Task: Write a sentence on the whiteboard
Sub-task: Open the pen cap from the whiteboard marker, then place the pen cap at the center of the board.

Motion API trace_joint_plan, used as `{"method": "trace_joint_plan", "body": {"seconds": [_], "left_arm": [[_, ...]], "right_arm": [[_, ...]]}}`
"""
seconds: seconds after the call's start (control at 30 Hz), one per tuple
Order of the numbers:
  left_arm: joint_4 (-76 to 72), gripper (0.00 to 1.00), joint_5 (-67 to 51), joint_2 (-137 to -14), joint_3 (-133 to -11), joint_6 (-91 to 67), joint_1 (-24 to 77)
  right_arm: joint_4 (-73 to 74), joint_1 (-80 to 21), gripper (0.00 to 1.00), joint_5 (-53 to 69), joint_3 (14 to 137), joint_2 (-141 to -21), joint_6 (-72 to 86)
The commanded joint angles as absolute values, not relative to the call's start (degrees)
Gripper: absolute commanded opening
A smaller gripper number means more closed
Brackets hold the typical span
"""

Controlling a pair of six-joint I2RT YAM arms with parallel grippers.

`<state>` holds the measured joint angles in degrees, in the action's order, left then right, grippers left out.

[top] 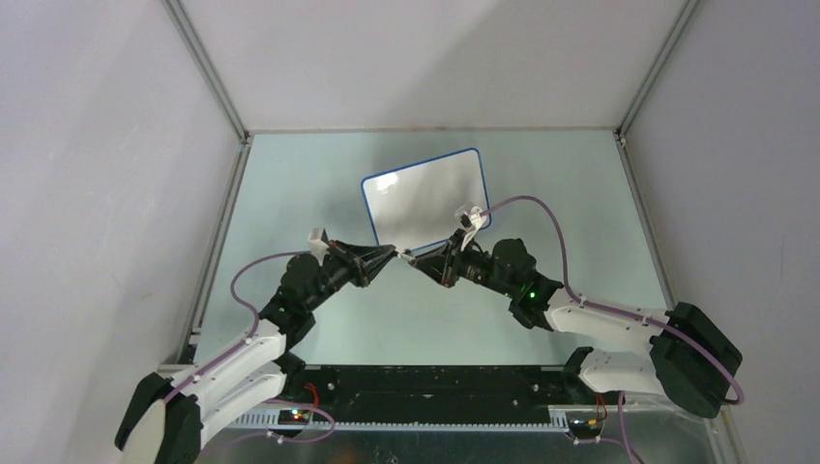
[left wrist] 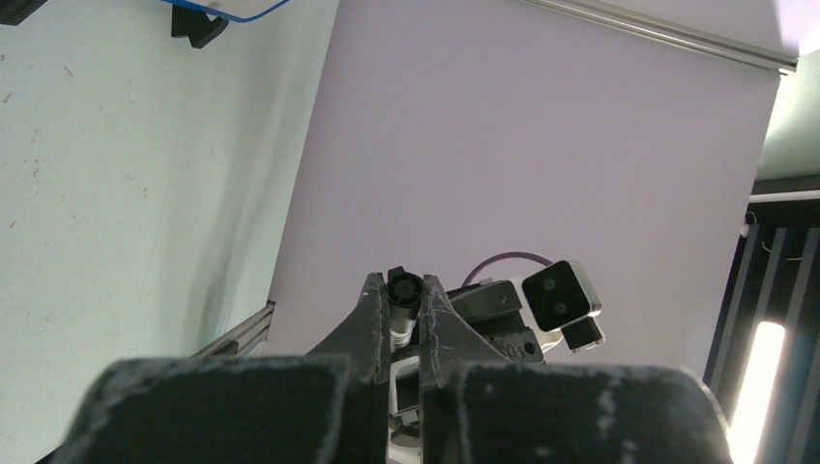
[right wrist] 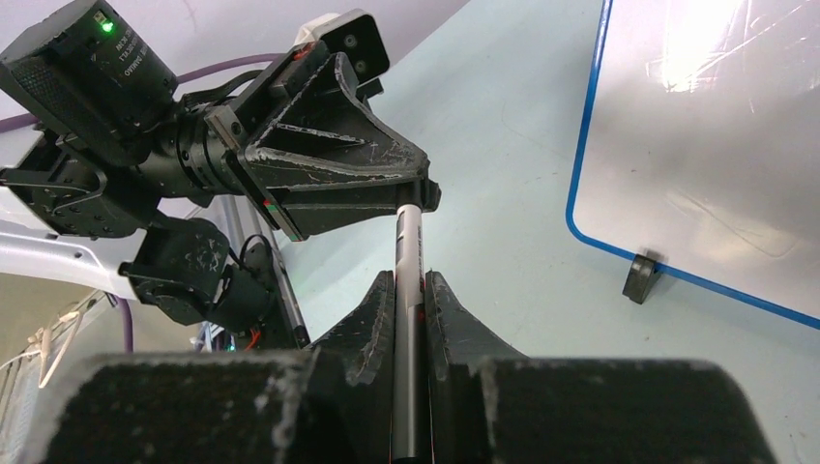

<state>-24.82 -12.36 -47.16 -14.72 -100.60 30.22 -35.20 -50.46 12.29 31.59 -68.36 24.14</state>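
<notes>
The whiteboard (top: 425,198), white with a thin blue frame, lies at the table's middle back. It also shows in the right wrist view (right wrist: 696,145), and one corner shows in the left wrist view (left wrist: 227,10). Its face shows only glare; the sentence is not in view. In front of the board's near edge, both grippers meet tip to tip on a slim marker (top: 406,255). My left gripper (left wrist: 404,295) is shut on the marker's black end (left wrist: 404,288). My right gripper (right wrist: 410,285) is shut on the grey barrel (right wrist: 408,242), which runs up to the left gripper (right wrist: 418,193).
A black clip foot (right wrist: 642,277) sticks out under the board's near edge. Grey walls with metal corner rails (top: 208,72) close in the table on three sides. A purple cable (top: 541,208) arcs from the right wrist over the board's right corner.
</notes>
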Motion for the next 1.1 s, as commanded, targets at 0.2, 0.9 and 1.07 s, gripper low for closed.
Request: {"method": "trace_joint_plan", "body": {"seconds": [0.2, 0.9, 1.07], "left_arm": [[-26.85, 0.0, -9.95, -42.49, -10.59, -103.14, 27.19], [4.75, 0.0, -2.74, -34.24, -20.35, -76.56, 18.72], [24.08, 0.0, 11.28, -31.07, -25.06, -63.03, 18.81]], "right_arm": [[-29.39, -50.3, 0.0, 11.13, 33.76, -64.13, 22.61], [-16.08, -42.45, 0.0, 7.44, 25.41, -43.83, 24.45], [-5.37, -40.62, 0.0, 2.43, 26.56, -37.51, 25.12]]}}
